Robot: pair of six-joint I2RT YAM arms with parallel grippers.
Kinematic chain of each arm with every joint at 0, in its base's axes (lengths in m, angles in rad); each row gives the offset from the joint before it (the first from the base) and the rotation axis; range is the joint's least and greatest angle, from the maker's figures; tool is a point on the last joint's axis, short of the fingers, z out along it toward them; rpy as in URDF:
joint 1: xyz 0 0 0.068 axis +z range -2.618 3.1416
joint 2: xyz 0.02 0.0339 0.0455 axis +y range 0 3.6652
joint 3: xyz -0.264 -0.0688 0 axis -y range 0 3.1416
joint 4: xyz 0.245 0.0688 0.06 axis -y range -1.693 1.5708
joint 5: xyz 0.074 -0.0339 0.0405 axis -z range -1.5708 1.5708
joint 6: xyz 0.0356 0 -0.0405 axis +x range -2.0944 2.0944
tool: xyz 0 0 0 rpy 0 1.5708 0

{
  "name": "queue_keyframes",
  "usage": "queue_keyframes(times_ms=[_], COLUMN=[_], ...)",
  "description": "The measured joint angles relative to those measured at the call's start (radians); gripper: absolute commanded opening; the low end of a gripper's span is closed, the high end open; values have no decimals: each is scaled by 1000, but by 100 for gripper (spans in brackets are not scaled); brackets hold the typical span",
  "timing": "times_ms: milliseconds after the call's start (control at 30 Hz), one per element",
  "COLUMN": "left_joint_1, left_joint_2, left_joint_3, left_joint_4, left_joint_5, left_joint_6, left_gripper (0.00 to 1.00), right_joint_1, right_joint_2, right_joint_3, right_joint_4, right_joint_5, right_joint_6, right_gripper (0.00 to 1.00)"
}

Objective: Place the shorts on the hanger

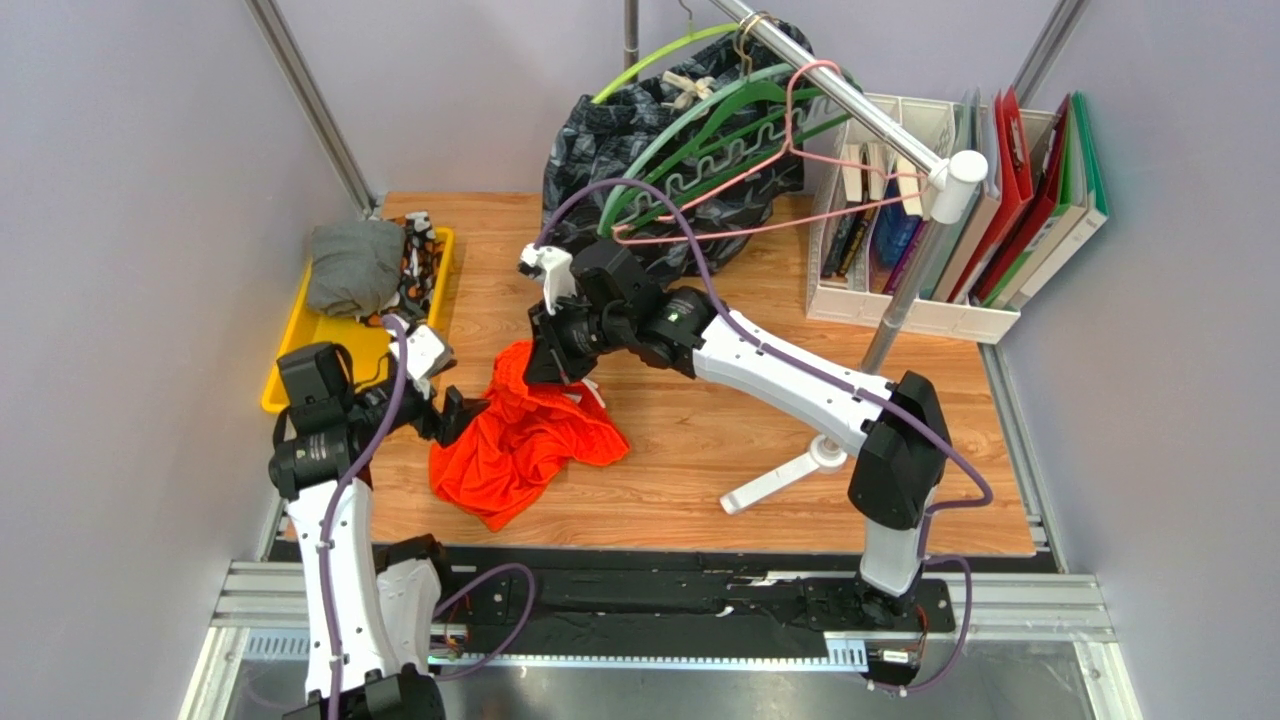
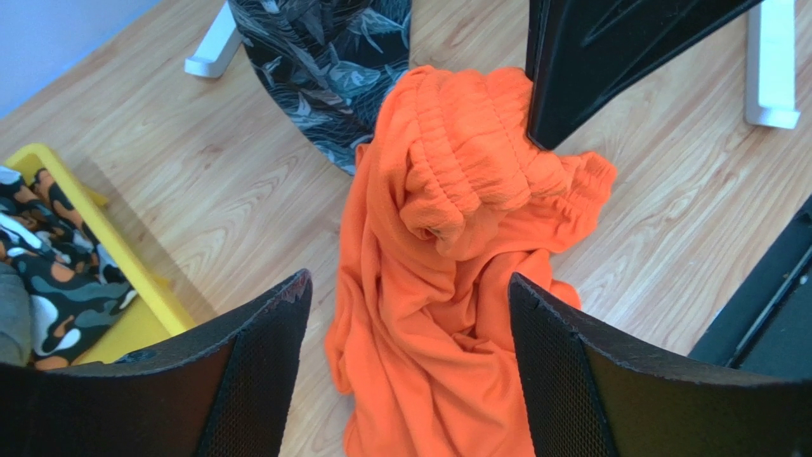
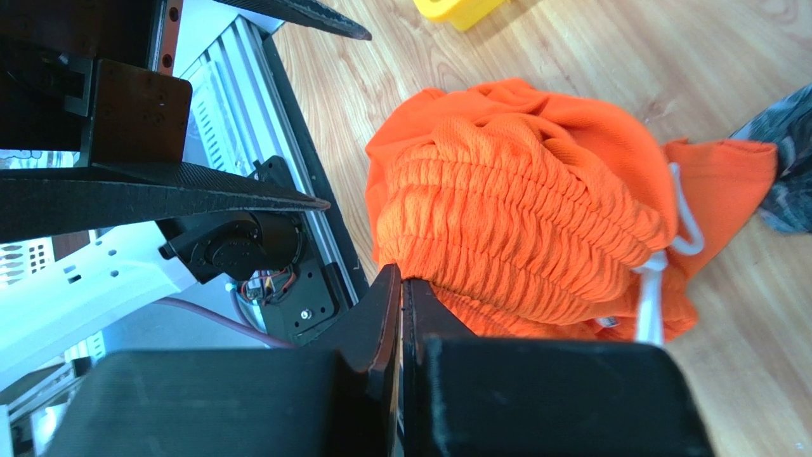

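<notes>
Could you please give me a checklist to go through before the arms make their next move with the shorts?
1. Grip: right tool shut on the shorts at the elastic waistband: ok.
2. Second arm: left tool open over the loose lower fabric, gripping nothing: ok.
3. Shorts spread out for hanging: not ok, crumpled and held up off the table.
4. Pink hanger free to take: not ok, it hangs on the rail among green hangers.
5. White drawstring clear of the right tool: cannot tell, its end runs behind the tool.
</notes>
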Motion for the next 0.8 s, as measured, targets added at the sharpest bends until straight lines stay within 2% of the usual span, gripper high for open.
queue_keyframes(times_ms=[133, 267, 400, 533, 633, 667, 733, 767, 800], left_joint_1=[9, 13, 13, 13, 11, 11, 8, 7, 8], left_joint_2=[76, 115, 64, -19, -69, -79, -80, -74, -61], left_joint_3=[14, 14, 13, 1, -11, -11, -11, -10, -4], left_joint_4=[-143, -249, -266, -171, -111, -96, -82, -79, -80], left_joint_5=[25, 40, 67, 84, 90, 93, 98, 98, 103], left_joint_6=[217, 359, 373, 289, 227, 212, 181, 176, 174], left_gripper=[81, 82, 82, 79, 50, 35, 21, 6, 0], right_joint_1=[14, 43, 72, 90, 100, 102, 106, 107, 109], right_joint_2=[14, 16, 17, 17, 16, 16, 16, 16, 16], right_joint_3=[-11, -14, -9, 11, 26, 34, 50, 58, 68], right_joint_4=[0, 0, 2, 3, 7, 8, 10, 9, 9], right_joint_5=[0, 10, 11, 10, 10, 11, 12, 11, 9], right_joint_6=[21, 24, 24, 23, 16, 11, 2, -4, -11], right_gripper=[0, 0, 0, 0, 0, 0, 0, 0, 0])
